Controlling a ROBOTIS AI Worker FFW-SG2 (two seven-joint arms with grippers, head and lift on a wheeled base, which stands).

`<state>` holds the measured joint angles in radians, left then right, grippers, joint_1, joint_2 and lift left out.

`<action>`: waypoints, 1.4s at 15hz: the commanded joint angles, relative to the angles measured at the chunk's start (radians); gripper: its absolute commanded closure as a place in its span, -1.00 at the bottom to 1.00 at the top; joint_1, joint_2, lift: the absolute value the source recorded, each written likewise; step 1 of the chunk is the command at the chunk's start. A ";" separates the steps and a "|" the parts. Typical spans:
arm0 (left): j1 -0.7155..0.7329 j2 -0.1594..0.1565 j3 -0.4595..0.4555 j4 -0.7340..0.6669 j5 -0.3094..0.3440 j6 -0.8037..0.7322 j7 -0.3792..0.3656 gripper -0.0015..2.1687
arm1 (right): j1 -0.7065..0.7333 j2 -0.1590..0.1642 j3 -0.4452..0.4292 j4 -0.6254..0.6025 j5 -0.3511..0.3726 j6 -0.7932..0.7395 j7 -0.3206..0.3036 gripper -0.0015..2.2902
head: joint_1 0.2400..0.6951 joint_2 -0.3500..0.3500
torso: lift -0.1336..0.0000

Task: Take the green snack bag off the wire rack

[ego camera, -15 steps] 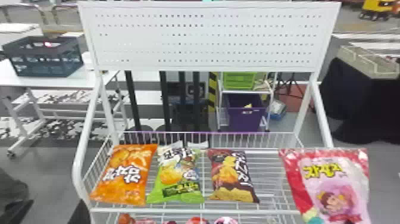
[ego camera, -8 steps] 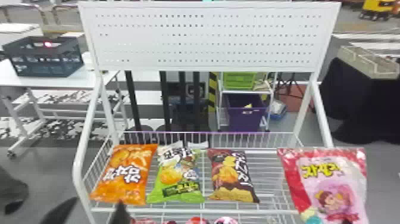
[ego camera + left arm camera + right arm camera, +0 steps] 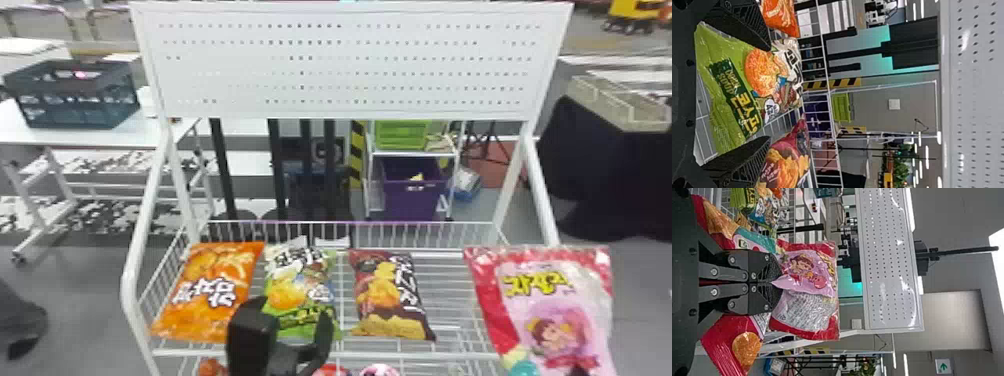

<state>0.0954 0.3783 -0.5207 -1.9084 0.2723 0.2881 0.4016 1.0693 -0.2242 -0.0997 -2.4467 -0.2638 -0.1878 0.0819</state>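
While the right tool (image 3: 774,282) pinches a pink bag, the left tool (image 3: 291,320) straddles the green snack bag (image 3: 301,280)

Where the left arm enters from the head view's bottom edge, its tool sits low at the front of the wire rack (image 3: 450,356), directed forward over the shelf.

Left tool: released, fingers (image 3: 744,23) spread wide and holding nothing. Roll about level, one finger toward each side of the green bag's lower end; the palm faces that end. Contact with the bag: cannot tell.

Green bag: lying on the rack's upper shelf, between the orange bag (image 3: 212,285) on its left and the dark red-brown bag (image 3: 390,300) on its right. In the head view the left tool's fingers partly overlap its lower portion.

Right tool: clenched on the pink bag (image 3: 555,310), fingertips together with the wrapper creased between them. This bag is at the rack's right front corner, roughly upright, well apart from the green one.

Surroundings: perforated white panel (image 3: 350,65) above the shelf's rear; dark crate (image 3: 75,100) on a table (image 3: 100,135), behind left.
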 commanded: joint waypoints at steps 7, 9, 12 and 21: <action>-0.263 -0.061 -0.039 0.301 0.145 0.095 0.008 -0.87 | -0.002 -0.006 -0.005 0.005 -0.002 0.006 -0.001 0.95 | 0.14 0.00 | 1.00; -0.266 -0.059 -0.028 0.313 0.165 0.095 -0.001 -0.75 | -0.002 -0.006 -0.005 0.003 -0.002 0.009 -0.001 0.95 | 0.14 0.00 | 1.00; -0.263 -0.055 -0.027 0.307 0.177 0.104 0.002 0.19 | -0.002 -0.006 -0.005 0.000 0.000 0.009 -0.001 0.95 | 0.14 0.00 | 1.00; -0.192 -0.045 0.027 0.180 0.176 0.128 -0.018 0.80 | -0.014 -0.012 -0.003 0.009 -0.005 0.009 -0.001 0.95 | 0.14 0.00 | 1.00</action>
<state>-0.1216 0.3295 -0.5127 -1.6912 0.4498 0.4167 0.3881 1.0584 -0.2359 -0.1042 -2.4395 -0.2662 -0.1780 0.0813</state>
